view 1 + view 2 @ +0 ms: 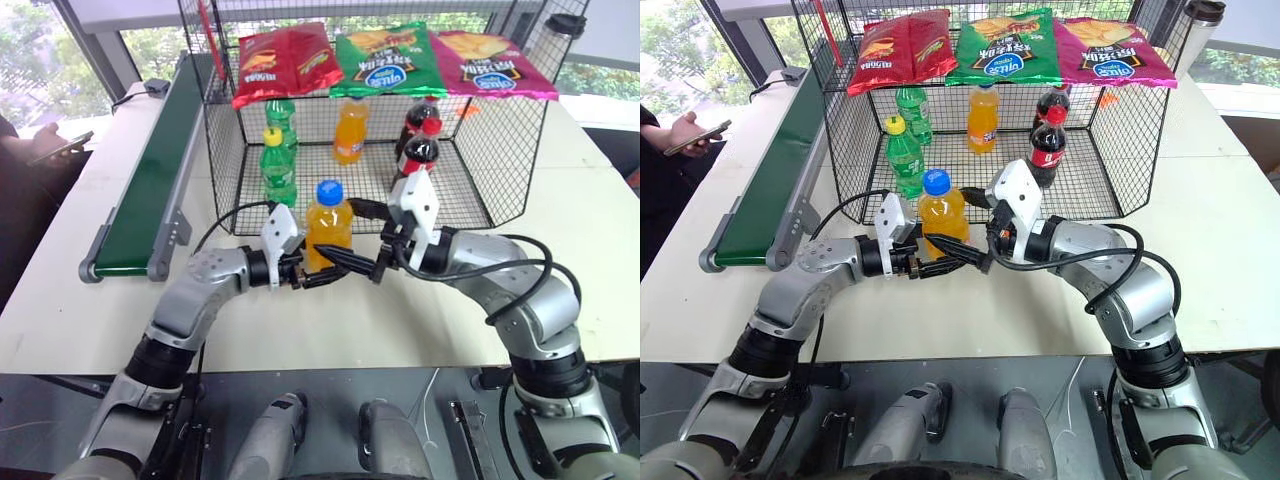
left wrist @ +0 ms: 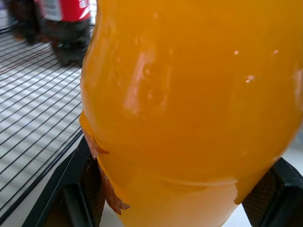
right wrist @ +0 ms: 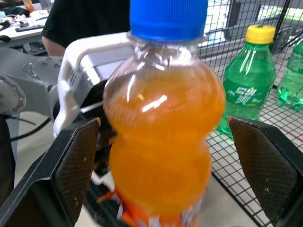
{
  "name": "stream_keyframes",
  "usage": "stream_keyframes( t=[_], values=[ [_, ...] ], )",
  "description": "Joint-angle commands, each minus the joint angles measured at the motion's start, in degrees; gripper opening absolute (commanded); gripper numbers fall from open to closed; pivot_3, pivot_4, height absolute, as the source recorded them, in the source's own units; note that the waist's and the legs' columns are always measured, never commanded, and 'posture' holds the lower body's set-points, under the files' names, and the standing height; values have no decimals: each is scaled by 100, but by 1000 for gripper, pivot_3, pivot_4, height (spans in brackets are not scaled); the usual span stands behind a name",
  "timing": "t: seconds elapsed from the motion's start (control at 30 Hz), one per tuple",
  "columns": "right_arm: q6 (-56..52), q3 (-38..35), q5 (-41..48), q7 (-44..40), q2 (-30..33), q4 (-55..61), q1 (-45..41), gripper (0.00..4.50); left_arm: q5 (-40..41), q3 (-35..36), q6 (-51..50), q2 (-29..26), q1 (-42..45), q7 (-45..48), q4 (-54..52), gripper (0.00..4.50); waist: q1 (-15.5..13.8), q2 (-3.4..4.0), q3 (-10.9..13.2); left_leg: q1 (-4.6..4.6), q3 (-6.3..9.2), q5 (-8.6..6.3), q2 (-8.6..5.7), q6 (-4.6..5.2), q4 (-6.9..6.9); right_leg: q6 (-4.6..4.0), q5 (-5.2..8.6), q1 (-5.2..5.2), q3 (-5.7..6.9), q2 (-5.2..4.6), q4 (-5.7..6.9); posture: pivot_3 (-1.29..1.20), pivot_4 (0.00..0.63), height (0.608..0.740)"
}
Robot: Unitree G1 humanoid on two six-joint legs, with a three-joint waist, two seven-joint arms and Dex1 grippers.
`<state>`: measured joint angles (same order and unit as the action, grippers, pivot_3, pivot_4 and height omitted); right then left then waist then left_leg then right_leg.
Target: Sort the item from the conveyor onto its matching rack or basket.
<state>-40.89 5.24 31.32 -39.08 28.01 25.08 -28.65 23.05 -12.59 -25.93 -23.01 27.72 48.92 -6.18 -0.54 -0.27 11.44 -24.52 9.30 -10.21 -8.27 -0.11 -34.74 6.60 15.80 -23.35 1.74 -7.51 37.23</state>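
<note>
Left gripper (image 1: pixel 318 275) clamps the orange soda bottle (image 1: pixel 328 228) low on its body, while the right gripper (image 1: pixel 368 240) stands wide open around it, not yet gripping. Beyond both, the black wire cage (image 1: pixel 500 160) awaits; the conveyor (image 1: pixel 150 180) lies to the left, so placing remains.

Big white table (image 1: pixel 330 330) here. The green conveyor (image 1: pixel 150 190) runs along its left side, and the black wire cage (image 1: pixel 500 150) sits at the back, just right of the belt.
</note>
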Motion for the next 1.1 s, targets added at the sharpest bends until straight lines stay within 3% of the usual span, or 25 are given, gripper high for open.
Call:
stream_keyframes(
  t=[0.03,0.17,0.27,0.33,0.37,0.73,0.83,1.1],
  values=[
    [57,-69,37,84,-74,181,-175,4500,7,48,146,60,78,91,-199,3002,5,0,0,0,0,0,0,0,0,0,0,0,0,0,1,0,150,739],
    [68,-48,23,117,-102,145,-191,4500,-3,63,119,75,34,117,-256,3002,2,0,0,0,0,0,0,0,-3,0,0,1,0,1,3,0,150,739],
    [80,-54,26,142,-143,101,-218,3670,-1,77,106,74,23,128,-272,3002,2,0,0,0,0,0,0,0,-4,1,0,1,0,1,3,0,150,739],
    [84,-47,27,128,-148,91,-228,2682,0,87,98,84,28,121,-272,3002,1,0,0,0,0,0,0,0,-4,1,0,1,0,1,3,0,150,739],
    [84,-40,33,117,-150,94,-230,2443,1,95,90,89,33,117,-270,3002,1,0,0,0,1,0,0,0,-5,1,-1,1,0,2,3,0,150,739],
    [-68,-51,82,179,-143,165,-246,2433,3,282,-193,173,97,-246,-205,3002,0,0,0,0,2,0,0,0,-9,2,-2,4,-1,14,4,0,150,739],
    [-105,-47,80,181,-131,175,-245,2433,67,324,-260,168,117,-197,-196,4413,1,0,0,0,2,0,0,0,-10,2,-2,4,-1,15,4,0,150,739],
    [-107,4,45,224,-161,151,-229,2433,256,448,-624,-101,-27,-87,-469,4413,10,0,0,0,3,0,0,0,-11,2,-2,3,-1,16,6,0,150,739]
  ],
)
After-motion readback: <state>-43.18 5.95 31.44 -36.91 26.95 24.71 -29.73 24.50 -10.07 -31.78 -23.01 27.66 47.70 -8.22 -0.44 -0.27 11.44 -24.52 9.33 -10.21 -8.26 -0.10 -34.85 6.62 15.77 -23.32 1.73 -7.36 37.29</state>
